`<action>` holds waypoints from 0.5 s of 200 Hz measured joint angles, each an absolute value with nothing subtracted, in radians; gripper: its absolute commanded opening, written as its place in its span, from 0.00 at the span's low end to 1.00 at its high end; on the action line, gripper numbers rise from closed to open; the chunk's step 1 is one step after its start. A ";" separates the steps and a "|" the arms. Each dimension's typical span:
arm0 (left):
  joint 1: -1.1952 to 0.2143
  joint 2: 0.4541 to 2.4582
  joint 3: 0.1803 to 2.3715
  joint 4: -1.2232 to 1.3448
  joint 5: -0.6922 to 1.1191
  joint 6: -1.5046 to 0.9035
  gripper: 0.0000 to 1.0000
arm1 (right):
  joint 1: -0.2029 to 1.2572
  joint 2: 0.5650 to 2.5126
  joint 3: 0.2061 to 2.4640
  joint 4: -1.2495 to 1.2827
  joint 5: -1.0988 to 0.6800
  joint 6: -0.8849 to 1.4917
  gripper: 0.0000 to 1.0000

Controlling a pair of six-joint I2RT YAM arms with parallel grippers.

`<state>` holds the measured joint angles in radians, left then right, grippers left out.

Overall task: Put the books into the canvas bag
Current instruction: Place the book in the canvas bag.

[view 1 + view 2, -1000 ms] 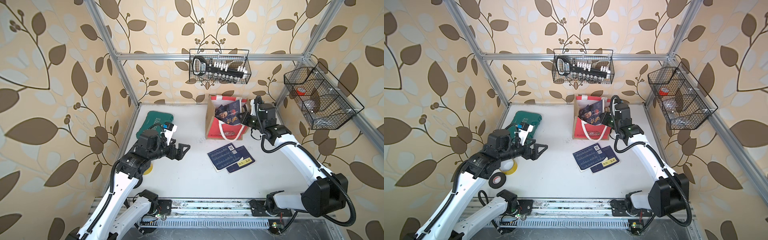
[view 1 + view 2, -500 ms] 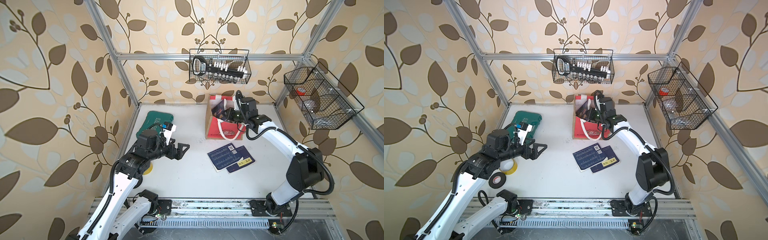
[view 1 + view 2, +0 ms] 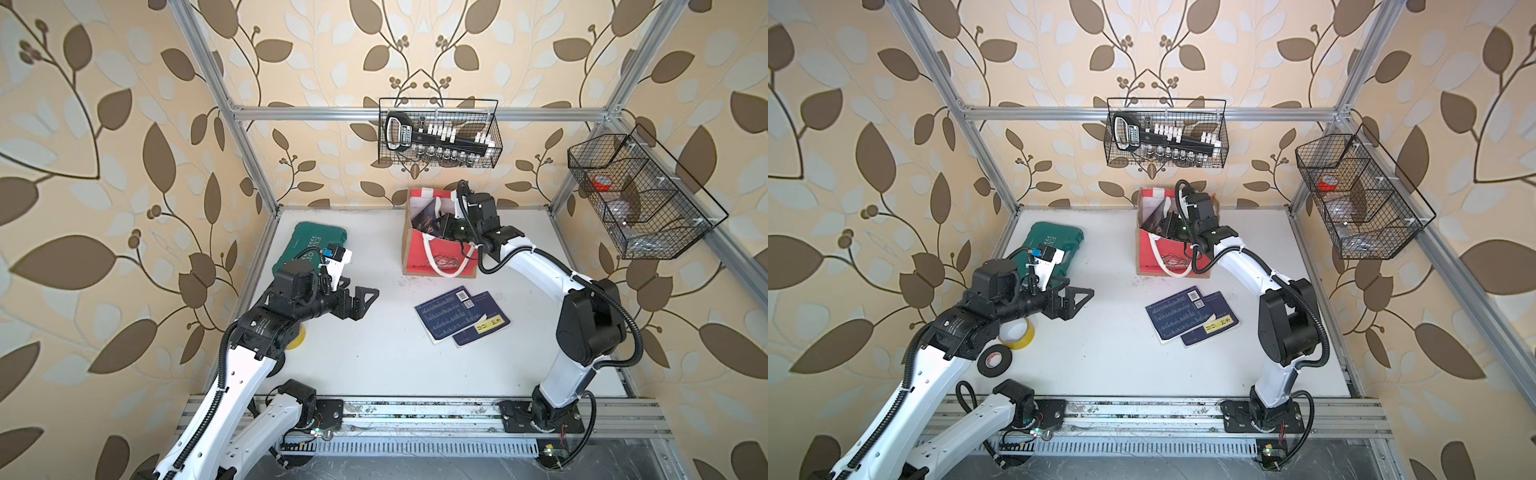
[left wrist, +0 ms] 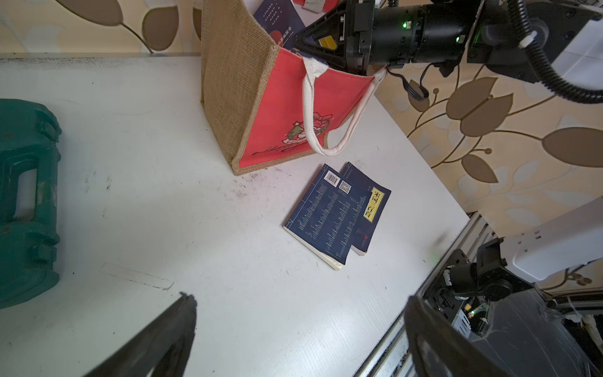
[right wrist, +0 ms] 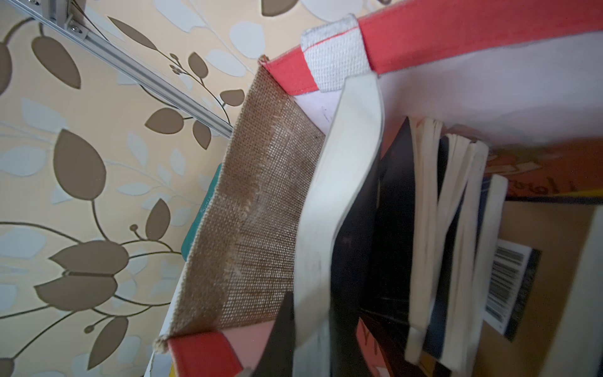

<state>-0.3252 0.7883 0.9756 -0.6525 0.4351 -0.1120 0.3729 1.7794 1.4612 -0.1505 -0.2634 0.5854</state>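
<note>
The canvas bag [image 3: 436, 262] [image 3: 1163, 257] [image 4: 284, 107] stands upright at the back of the table, its mouth open. My right gripper [image 3: 440, 222] [image 3: 1169, 220] [image 4: 303, 40] [image 5: 313, 303] reaches into that mouth. A thin book's white page edge [image 5: 339, 179] stands between its jaws; one finger lies on each side of it. Several more books [image 5: 456, 212] stand inside the bag. Two navy books [image 3: 453, 318] [image 3: 1183, 318] [image 4: 329, 212] lie overlapped on the table in front of the bag. My left gripper [image 3: 361, 301] [image 3: 1077, 297] [image 4: 298, 298] hovers open and empty, left of them.
A green tool case [image 3: 316, 245] [image 4: 26, 196] lies at the back left. A yellow tape roll [image 3: 1017, 332] and a black one [image 3: 994, 359] lie under my left arm. Wire baskets hang on the back wall [image 3: 438, 133] and the right wall [image 3: 636, 195].
My right arm has swung the book from above the bag's right side down into the bag's mouth. The left arm has stayed where it was.
</note>
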 measured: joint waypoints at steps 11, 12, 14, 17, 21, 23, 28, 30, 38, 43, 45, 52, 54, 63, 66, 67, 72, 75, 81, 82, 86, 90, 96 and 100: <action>-0.325 0.789 0.976 -0.652 0.435 -0.112 0.99 | 0.381 1.775 1.449 -0.159 -0.264 0.567 0.57; -0.325 0.789 0.976 -0.653 0.435 -0.112 0.99 | 0.381 1.774 1.448 -0.160 -0.263 0.569 0.58; -0.325 0.790 0.976 -0.652 0.436 -0.112 0.99 | 0.383 1.772 1.445 -0.163 -0.259 0.570 0.58; -0.325 0.791 0.976 -0.652 0.436 -0.112 0.99 | 0.386 1.768 1.441 -0.168 -0.258 0.558 0.59; -0.325 0.793 0.976 -0.652 0.436 -0.112 0.99 | 0.387 1.763 1.437 -0.176 -0.253 0.557 0.61; -0.325 0.794 0.976 -0.652 0.436 -0.112 0.99 | 0.389 1.761 1.435 -0.179 -0.253 0.550 0.61; -0.325 0.797 0.976 -0.651 0.437 -0.112 0.99 | 0.390 1.753 1.433 -0.192 -0.247 0.545 0.63; -0.325 0.799 0.976 -0.651 0.437 -0.112 0.99 | 0.390 1.750 1.432 -0.195 -0.247 0.540 0.64; -0.325 0.806 0.976 -0.651 0.438 -0.112 0.99 | 0.390 1.737 1.431 -0.208 -0.239 0.529 0.66; -0.325 0.810 0.976 -0.650 0.439 -0.112 0.99 | 0.390 1.726 1.431 -0.216 -0.236 0.521 0.67; -0.325 0.812 0.976 -0.650 0.439 -0.112 0.99 | 0.390 1.721 1.431 -0.219 -0.234 0.519 0.67; -0.325 0.818 0.976 -0.649 0.441 -0.112 0.99 | 0.390 1.701 1.431 -0.229 -0.228 0.510 0.68; -0.325 0.820 0.976 -0.649 0.441 -0.112 0.99 | 0.390 1.693 1.431 -0.233 -0.223 0.509 0.69; -0.325 0.826 0.976 -0.648 0.443 -0.113 0.99 | 0.386 1.662 1.430 -0.244 -0.215 0.496 0.73; -0.325 0.827 0.976 -0.647 0.445 -0.114 0.99 | 0.385 1.651 1.429 -0.245 -0.211 0.496 0.74; -0.325 0.827 0.976 -0.647 0.445 -0.114 0.99 | 0.385 1.648 1.429 -0.246 -0.210 0.496 0.75; -0.325 0.829 0.976 -0.646 0.446 -0.115 0.99 | 0.383 1.627 1.426 -0.246 -0.205 0.488 0.77; -0.325 0.830 0.976 -0.646 0.447 -0.115 0.99 | 0.381 1.610 1.423 -0.247 -0.198 0.484 0.79; -0.325 0.831 0.976 -0.645 0.449 -0.115 0.99 | 0.379 1.584 1.418 -0.247 -0.191 0.480 0.82; -0.325 0.831 0.976 -0.645 0.450 -0.115 0.99 | 0.378 1.577 1.416 -0.247 -0.189 0.474 0.83; -0.325 0.832 0.976 -0.644 0.453 -0.115 0.99 | 0.376 1.556 1.411 -0.248 -0.184 0.474 0.86; -0.325 0.833 0.976 -0.643 0.459 -0.116 0.99 | 0.374 1.538 1.407 -0.249 -0.179 0.463 0.87; -0.325 0.834 0.974 -0.638 0.468 -0.121 0.99 | 0.371 1.508 1.401 -0.251 -0.169 0.457 0.88; -0.325 0.834 0.973 -0.633 0.472 -0.125 0.99 | 0.369 1.488 1.396 -0.253 -0.163 0.456 0.89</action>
